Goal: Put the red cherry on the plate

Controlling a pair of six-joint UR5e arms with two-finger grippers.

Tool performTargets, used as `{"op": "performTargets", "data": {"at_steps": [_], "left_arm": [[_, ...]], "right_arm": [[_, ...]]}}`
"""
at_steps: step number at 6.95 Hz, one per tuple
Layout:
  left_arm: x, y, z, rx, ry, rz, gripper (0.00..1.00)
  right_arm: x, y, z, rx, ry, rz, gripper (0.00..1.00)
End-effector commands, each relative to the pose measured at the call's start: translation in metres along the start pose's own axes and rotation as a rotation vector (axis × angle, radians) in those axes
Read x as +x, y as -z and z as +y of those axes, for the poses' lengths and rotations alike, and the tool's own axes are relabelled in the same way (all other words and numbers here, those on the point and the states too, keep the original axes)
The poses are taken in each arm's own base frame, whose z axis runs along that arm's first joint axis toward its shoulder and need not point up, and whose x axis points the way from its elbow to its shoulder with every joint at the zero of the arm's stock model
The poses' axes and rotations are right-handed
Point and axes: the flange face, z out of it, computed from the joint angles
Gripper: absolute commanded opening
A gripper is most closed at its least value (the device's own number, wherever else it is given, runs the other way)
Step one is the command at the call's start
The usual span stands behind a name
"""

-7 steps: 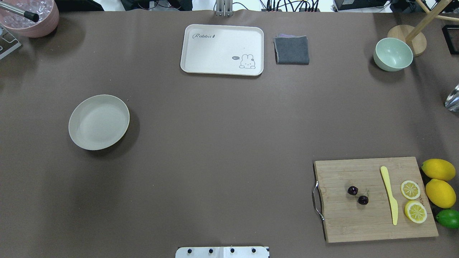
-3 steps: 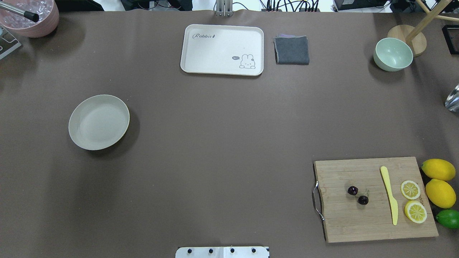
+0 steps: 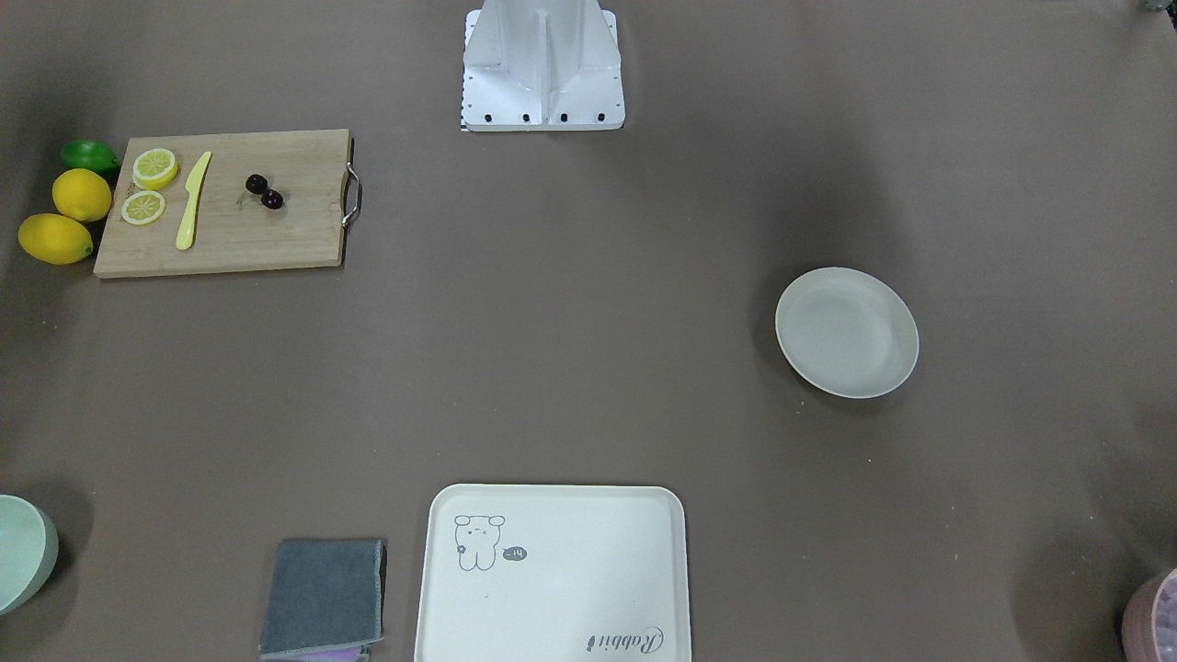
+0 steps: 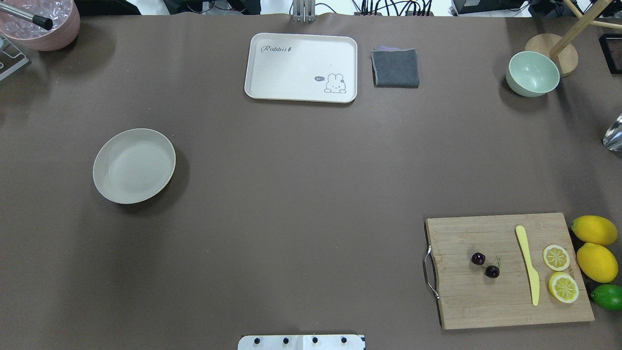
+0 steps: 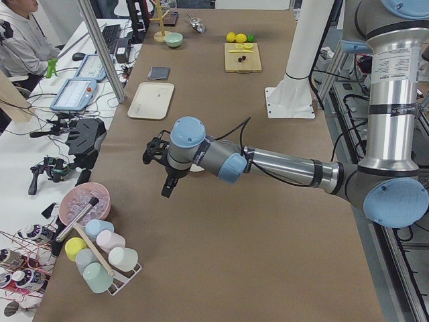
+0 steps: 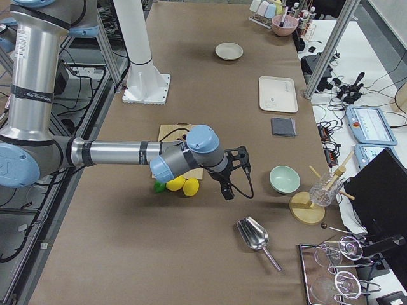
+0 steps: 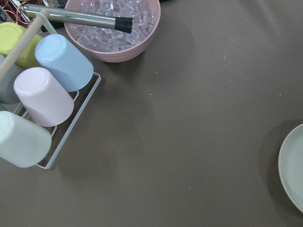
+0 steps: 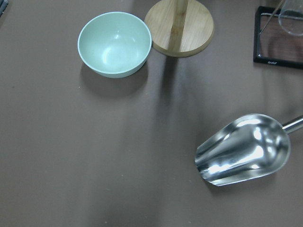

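Observation:
The red cherry (image 4: 485, 265) is a pair of tiny dark fruits lying on the wooden cutting board (image 4: 466, 301) at the near right; it also appears in the front-facing view (image 3: 264, 191). The plate (image 4: 133, 165) is round, cream-white and bare, and sits far off at the table's left (image 3: 846, 331). Neither gripper appears in the overhead or front-facing views. Only the side views show them: the left gripper (image 5: 157, 157) hangs over the table's left end, the right gripper (image 6: 234, 171) past the lemons at the right end. Both are open.
On the board lie a yellow knife (image 4: 527, 265) and two lemon slices (image 4: 556, 257), with two lemons (image 4: 594, 230) and a lime (image 4: 607, 296) beside it. At the back are a rabbit tray (image 4: 301, 67), grey cloth (image 4: 395, 67) and mint bowl (image 4: 532, 73). A metal scoop (image 8: 241, 149) lies right.

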Motion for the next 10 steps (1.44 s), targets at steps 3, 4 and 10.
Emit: {"op": "performTargets", "data": {"at_steps": [3,4,10], "left_arm": [[0.096,-0.152,0.036,-0.107,0.167,0.176,0.98],[0.109,-0.190,0.050,-0.063,0.155,0.151,0.98],[0.149,-0.235,0.030,-0.072,0.224,0.204,0.35]], "right_arm": [[-0.141,-0.081,-0.029,-0.070,-0.125,-0.026,1.00],[-0.155,-0.088,-0.027,-0.058,-0.128,-0.024,1.00],[-0.157,-0.089,-0.026,-0.060,-0.126,-0.028,1.00]]}}
